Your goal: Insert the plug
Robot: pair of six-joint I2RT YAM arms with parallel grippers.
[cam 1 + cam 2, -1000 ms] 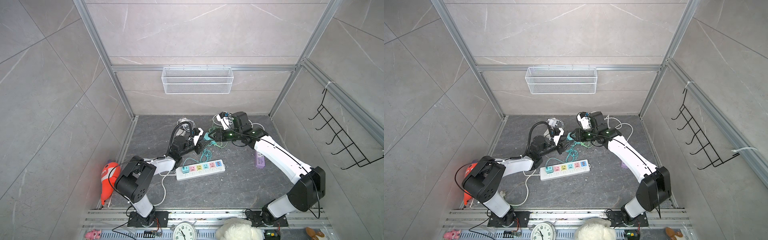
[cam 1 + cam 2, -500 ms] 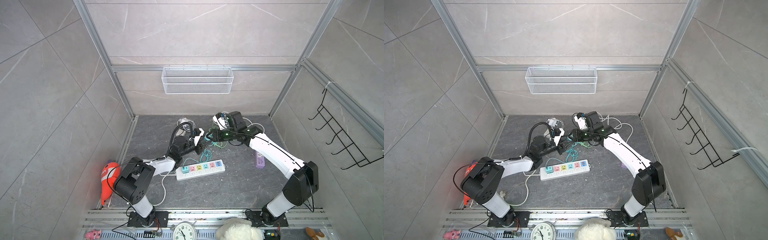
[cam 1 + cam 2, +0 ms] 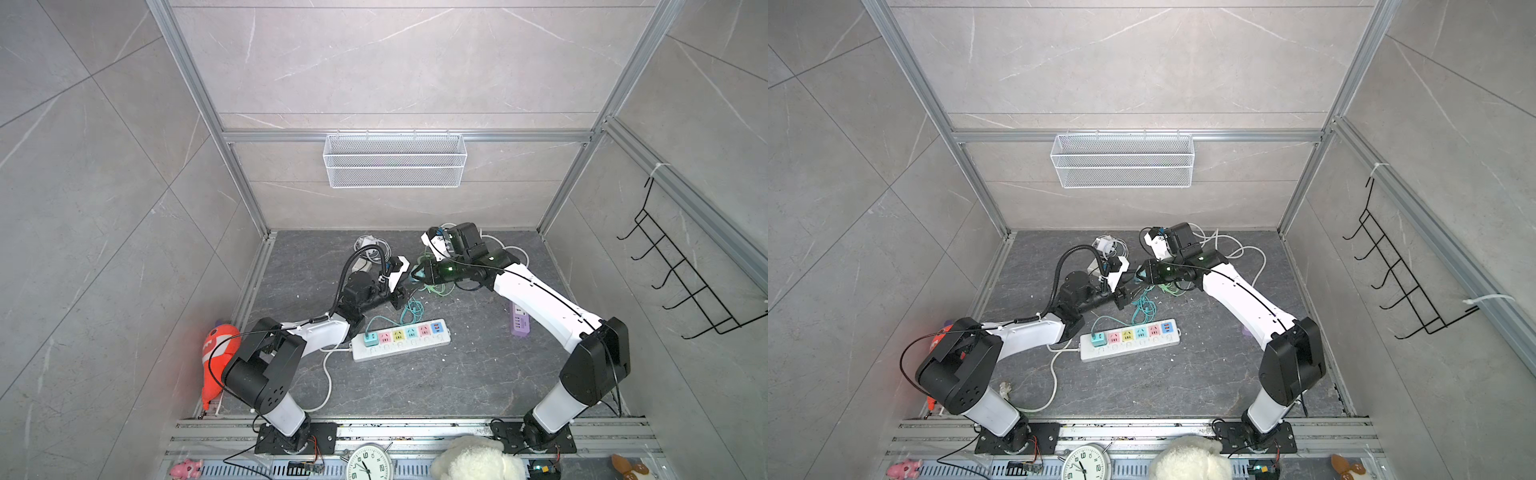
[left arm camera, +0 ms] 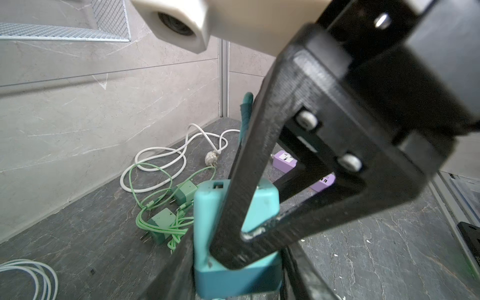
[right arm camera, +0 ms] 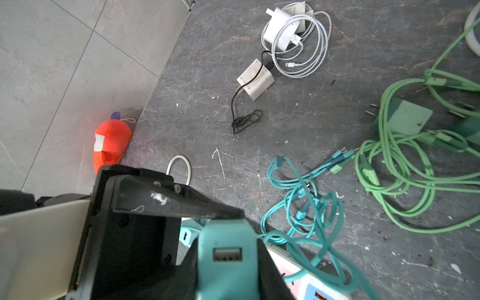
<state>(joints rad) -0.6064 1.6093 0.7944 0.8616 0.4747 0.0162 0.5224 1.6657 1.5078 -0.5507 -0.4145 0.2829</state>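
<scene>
The plug [image 3: 414, 275] [image 3: 1139, 274] is a teal USB charger block held in the air between both arms. My left gripper [image 3: 404, 287] [image 4: 236, 275] is shut on it, its dark fingers on either side of the block [image 4: 207, 202]. My right gripper [image 3: 419, 276] [image 5: 226, 280] is shut on the same block [image 5: 226, 270] from the other end, the USB port facing its camera. Below lies the white power strip [image 3: 401, 338] [image 3: 1129, 338] with pastel sockets. A teal cube plug [image 3: 370, 338] sits in its leftmost socket. A teal cable [image 3: 411, 309] loops beside the strip.
Green chargers with tangled green cable [image 5: 405, 117] [image 4: 161, 223] lie behind the grippers. A white cable [image 4: 166, 155] and a purple adapter [image 3: 519, 324] are on the right. White chargers [image 5: 255, 79] lie at the back left, an orange toy [image 3: 216, 353] by the left wall.
My right gripper has moved left to the plug held by the left gripper and closed on it. The left arm has hardly moved.
</scene>
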